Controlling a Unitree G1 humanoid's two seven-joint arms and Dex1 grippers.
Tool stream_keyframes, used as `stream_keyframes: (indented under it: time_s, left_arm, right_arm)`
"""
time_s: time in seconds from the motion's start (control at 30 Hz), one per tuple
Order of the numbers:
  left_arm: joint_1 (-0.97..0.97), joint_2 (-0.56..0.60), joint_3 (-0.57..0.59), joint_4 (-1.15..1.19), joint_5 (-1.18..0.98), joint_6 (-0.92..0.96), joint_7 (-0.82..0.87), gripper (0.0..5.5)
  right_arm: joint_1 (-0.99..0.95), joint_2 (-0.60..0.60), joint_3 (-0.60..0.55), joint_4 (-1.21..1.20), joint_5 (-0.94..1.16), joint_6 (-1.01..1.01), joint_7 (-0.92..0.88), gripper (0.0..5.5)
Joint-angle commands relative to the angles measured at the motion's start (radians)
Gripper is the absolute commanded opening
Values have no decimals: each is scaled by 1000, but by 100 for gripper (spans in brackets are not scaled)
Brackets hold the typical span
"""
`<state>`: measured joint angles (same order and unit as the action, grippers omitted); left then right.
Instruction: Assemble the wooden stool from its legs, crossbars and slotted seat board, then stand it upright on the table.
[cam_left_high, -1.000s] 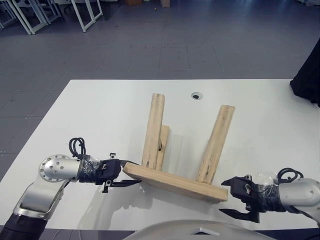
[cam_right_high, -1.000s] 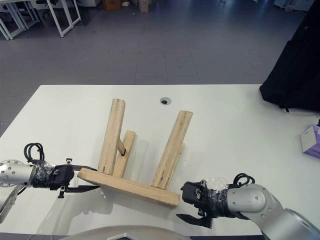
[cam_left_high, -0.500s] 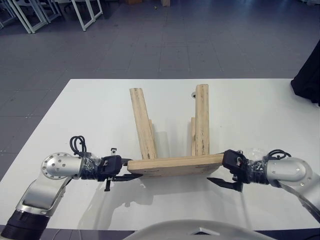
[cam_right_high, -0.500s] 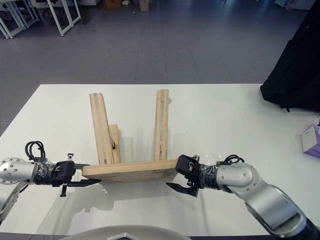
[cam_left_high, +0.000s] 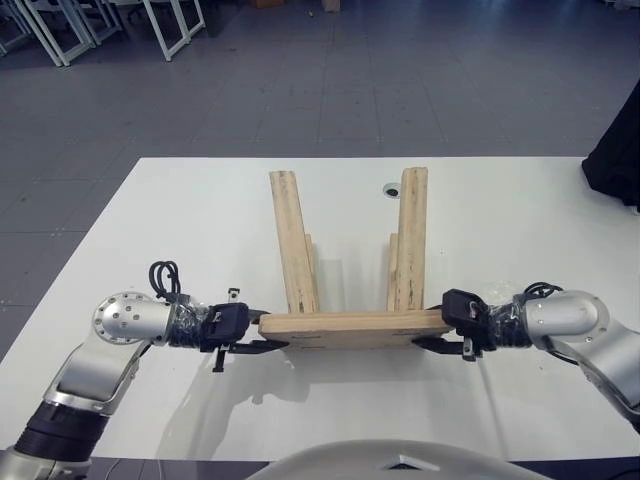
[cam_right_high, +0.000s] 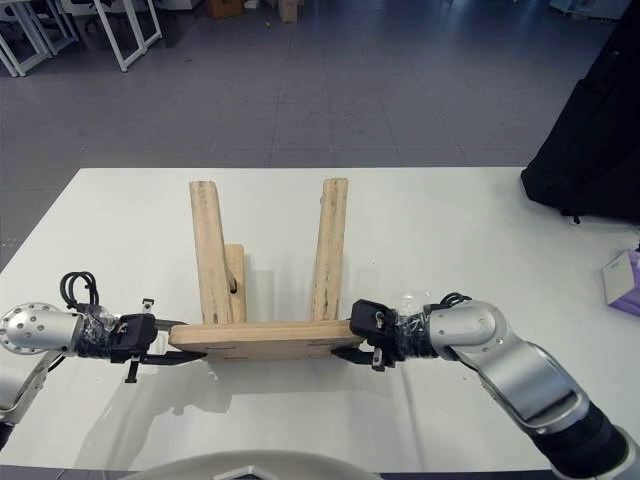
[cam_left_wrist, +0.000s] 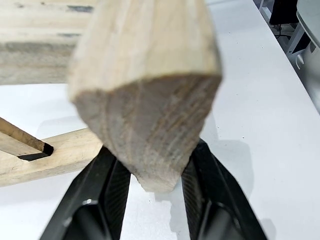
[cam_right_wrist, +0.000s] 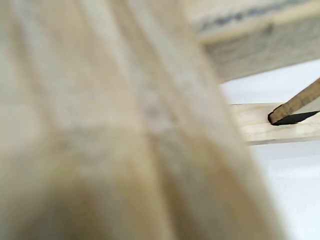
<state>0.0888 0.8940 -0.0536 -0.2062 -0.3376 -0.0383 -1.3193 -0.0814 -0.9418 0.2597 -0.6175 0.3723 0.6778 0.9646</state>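
The two head views look forward and down over the white surface (cam_left_high: 180, 220), sharing almost the same scene. Each wrist view sits very close against the seat board (cam_left_wrist: 145, 100).

No text, labels or numbers are legible.

So the seat board (cam_left_high: 352, 328) sits crosswise over the near part of the table (cam_left_high: 180, 220), with the left leg (cam_left_high: 290, 240) and right leg (cam_left_high: 410, 238) running from it toward the cable hole (cam_left_high: 391, 188) beyond it, the left gripper (cam_left_high: 255, 345) around its left end and the right gripper (cam_left_high: 440, 341) at its right end.
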Motion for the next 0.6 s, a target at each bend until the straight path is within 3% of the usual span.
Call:
stream_keyframes:
  time_s: [0.03,0.17,0.3,0.43,0.6]
  left_arm:
    - [-46,-12,29,-73,-150,205,34,132]
    - [-116,-11,97,-158,-381,546,118,132]
    - [-270,-58,204,-154,-576,877,328,132]
    - [-439,-102,234,-39,-685,1186,390,132]
    - [-648,-140,271,192,-719,1588,291,132]
  right_arm:
    - [-46,-12,-78,-14,133,74,66,155]
    - [-180,73,-202,11,374,233,78,155]
    - [-355,205,-359,134,674,432,-50,155]
    - [-458,292,-418,218,653,573,-222,155]
    - [-637,349,-461,515,670,845,-179,155]
